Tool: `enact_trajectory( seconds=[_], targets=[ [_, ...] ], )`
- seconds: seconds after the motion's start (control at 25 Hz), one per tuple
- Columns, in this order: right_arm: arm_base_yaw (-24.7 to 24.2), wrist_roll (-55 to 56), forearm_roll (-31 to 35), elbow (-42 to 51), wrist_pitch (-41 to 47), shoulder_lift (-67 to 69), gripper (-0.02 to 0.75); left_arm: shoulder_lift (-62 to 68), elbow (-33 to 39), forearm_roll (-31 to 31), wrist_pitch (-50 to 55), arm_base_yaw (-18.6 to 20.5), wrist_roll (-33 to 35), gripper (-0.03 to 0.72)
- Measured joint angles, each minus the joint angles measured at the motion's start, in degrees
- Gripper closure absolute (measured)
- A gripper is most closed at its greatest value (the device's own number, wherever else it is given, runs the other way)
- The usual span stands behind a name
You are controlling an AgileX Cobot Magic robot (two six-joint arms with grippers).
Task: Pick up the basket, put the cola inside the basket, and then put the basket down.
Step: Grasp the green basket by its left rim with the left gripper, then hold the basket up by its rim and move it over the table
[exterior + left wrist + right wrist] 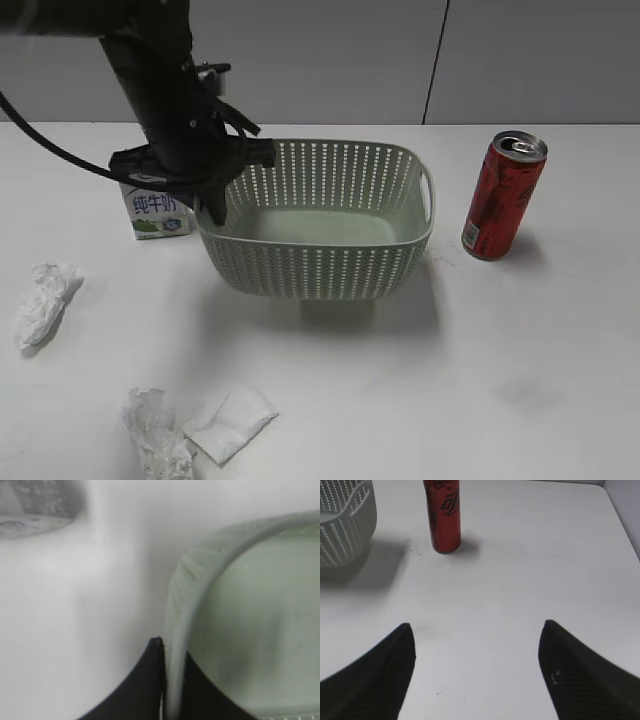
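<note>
The left hand [215, 190] is pinching the basket [330, 225] by its left rim, fingers closed on either side of the wall, the basket looking raised off the surface [520, 360]. The right hand [475, 670] is hanging wide open and empty, the cola [503, 196] standing well ahead. A one-sided grip risks the basket tilting or slipping.

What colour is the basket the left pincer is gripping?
Pale sage green, with slotted walls; clearest in the exterior view.
</note>
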Motion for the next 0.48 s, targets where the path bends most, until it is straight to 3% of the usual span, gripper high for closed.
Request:
enact_trajectory(
  seconds=[0.24, 0.48],
  targets=[
    [0.0, 1.2, 5.3, -1.9, -1.4, 0.4, 0.163, -5.0, 0.9, -0.4, 2.9, 0.0, -0.9, 0.69],
    [0.0, 1.3, 5.5, -13.5, -3.5, 14.9, 0.21, -8.4, 9.9, -0.3, -1.1, -0.1, -1.8, 0.69]
  ],
)
